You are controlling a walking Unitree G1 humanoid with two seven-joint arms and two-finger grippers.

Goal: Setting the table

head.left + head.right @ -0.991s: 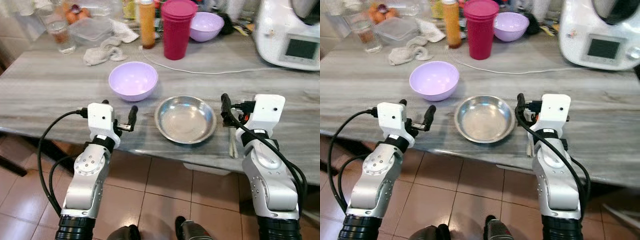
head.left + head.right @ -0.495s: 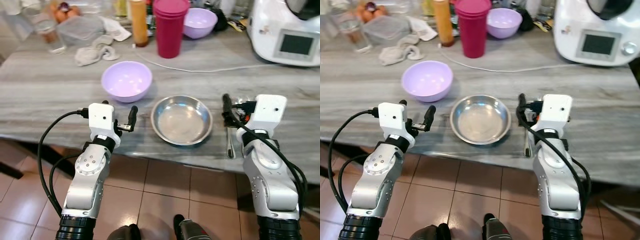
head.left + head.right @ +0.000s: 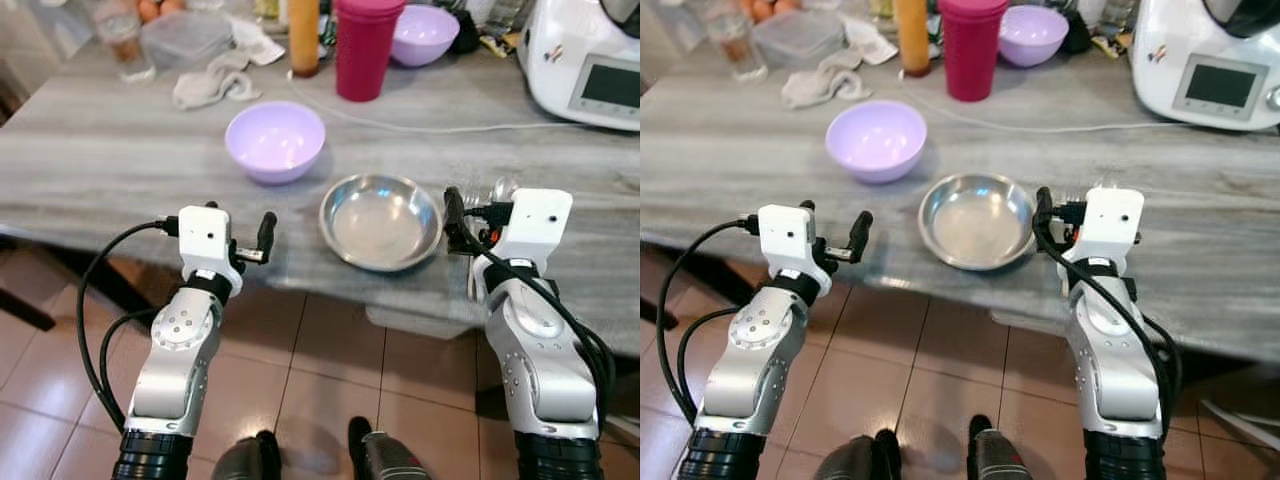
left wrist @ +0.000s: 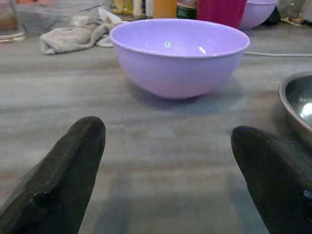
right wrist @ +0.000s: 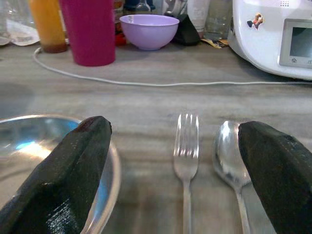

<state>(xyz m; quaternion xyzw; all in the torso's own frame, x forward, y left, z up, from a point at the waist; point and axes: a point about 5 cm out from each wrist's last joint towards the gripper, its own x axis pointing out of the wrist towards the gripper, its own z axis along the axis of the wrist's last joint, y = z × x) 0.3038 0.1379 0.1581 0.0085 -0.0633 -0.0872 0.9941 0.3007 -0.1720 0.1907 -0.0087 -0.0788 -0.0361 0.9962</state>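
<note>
Cutlery is already down: a fork (image 5: 187,146) and a spoon (image 5: 232,151) lie side by side near the table's front edge, just to the right of a steel bowl (image 3: 380,220) that sits close to that same edge. A lilac bowl (image 3: 275,140) stands behind and to the left of the steel one, apart from it. One place looks largely laid, as far as can be judged.

Both arms are raised at the front edge of the table (image 3: 100,170). The left claw (image 4: 165,165) has its fingers spread wide with nothing between them, facing the lilac bowl. The right claw (image 5: 170,165) is likewise spread and empty, lined up on the fork and spoon.

Along the far edge stand a pink cup stack (image 3: 362,45), a second lilac bowl (image 3: 425,30), an orange bottle (image 3: 304,35) and a crumpled cloth (image 3: 210,85). A drinking cup at the setting seems the likeliest item left to bring forward.
</note>
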